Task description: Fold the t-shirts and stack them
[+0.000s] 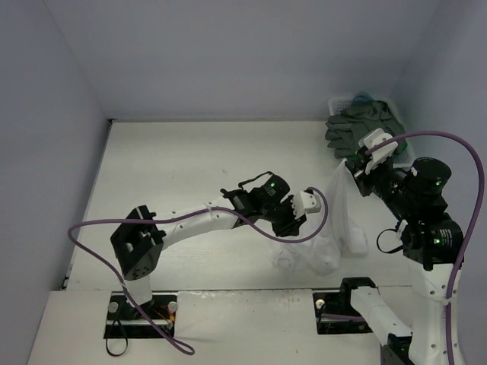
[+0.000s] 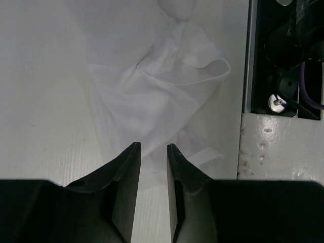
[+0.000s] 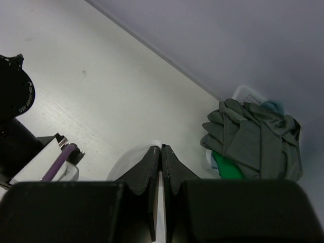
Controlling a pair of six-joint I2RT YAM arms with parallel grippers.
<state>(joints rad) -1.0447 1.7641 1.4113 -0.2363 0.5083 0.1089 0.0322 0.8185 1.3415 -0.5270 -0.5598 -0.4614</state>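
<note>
Left gripper (image 1: pixel 308 199), from the top camera: reaches toward the right half of the tabletop (image 1: pixel 190 160), near the hanging white t-shirt (image 1: pixel 340 217). Right gripper (image 1: pixel 354 167): stands higher, clamped on the top edge of that shirt, with the cloth dropping in a long strip and bunching on the tabletop near the arm bases. In the far right corner: a white basket (image 1: pixel 337 103), heaped with the dark grey t-shirt (image 1: pixel 361 125), a scrap of the teal-blue t-shirt (image 1: pixel 363 96) at the back.

From the left wrist: looks straight down past the left gripper (image 2: pixel 153 147), fingers parted by a narrow gap, nothing between them. Just beyond the tips: the white t-shirt (image 2: pixel 152 91), crumpled on the tabletop (image 2: pixel 40 76), one hem curling in an open loop. At the right edge: the black base mount (image 2: pixel 283 55) of the right arm, with a purple cable (image 2: pixel 310 86).

From the right wrist: shows the right gripper (image 3: pixel 161 148) pressed tight together, a fold of the white t-shirt (image 3: pixel 132 161) pinched at the tips. Farther off, against the wall: the basket (image 3: pixel 243 92), with the dark grey t-shirt (image 3: pixel 253 136) draped over its rim, the bright green t-shirt (image 3: pixel 225 167) peeking out below and the teal-blue t-shirt (image 3: pixel 273 106) behind. At the left edge: part of the left arm (image 3: pixel 15 101).
</note>
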